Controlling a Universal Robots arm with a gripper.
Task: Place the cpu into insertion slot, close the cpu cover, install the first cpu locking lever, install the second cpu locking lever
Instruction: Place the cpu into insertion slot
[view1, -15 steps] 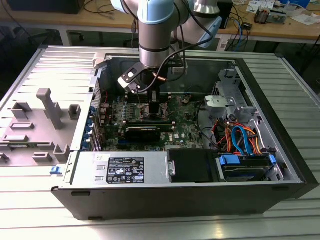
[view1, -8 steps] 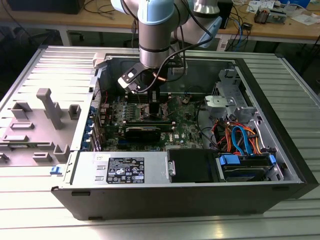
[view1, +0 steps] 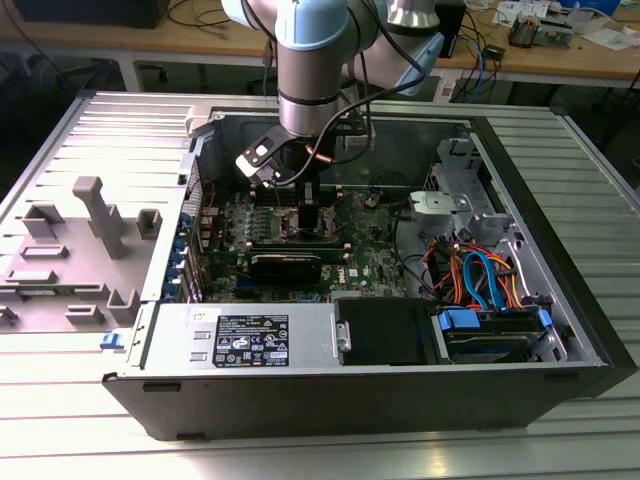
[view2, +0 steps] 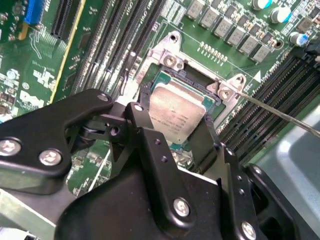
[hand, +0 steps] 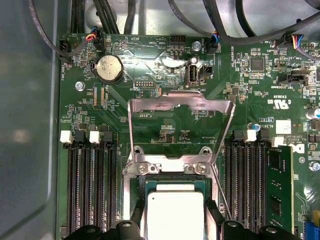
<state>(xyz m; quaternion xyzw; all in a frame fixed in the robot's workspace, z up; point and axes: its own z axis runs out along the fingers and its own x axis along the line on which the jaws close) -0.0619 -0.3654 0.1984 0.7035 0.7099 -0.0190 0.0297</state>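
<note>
Where the arm (view1: 310, 70) reaches down into the open computer case (view1: 400, 400) in the exterior view, the hand (view1: 308, 205) hangs just over the motherboard (view1: 372, 258). In the second wrist view, its black fingers (view2: 145, 132) clamp opposite edges of the cpu (view2: 177, 110), which sits flat with its silvery top up at the insertion slot (view2: 200, 80). In the first wrist view, the cpu sits square with the slot, and the cpu cover (hand: 181, 101) stands raised open beside it.

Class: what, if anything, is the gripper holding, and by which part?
The cpu, clamped by two opposite edges in the gripper, at the insertion slot.
</note>
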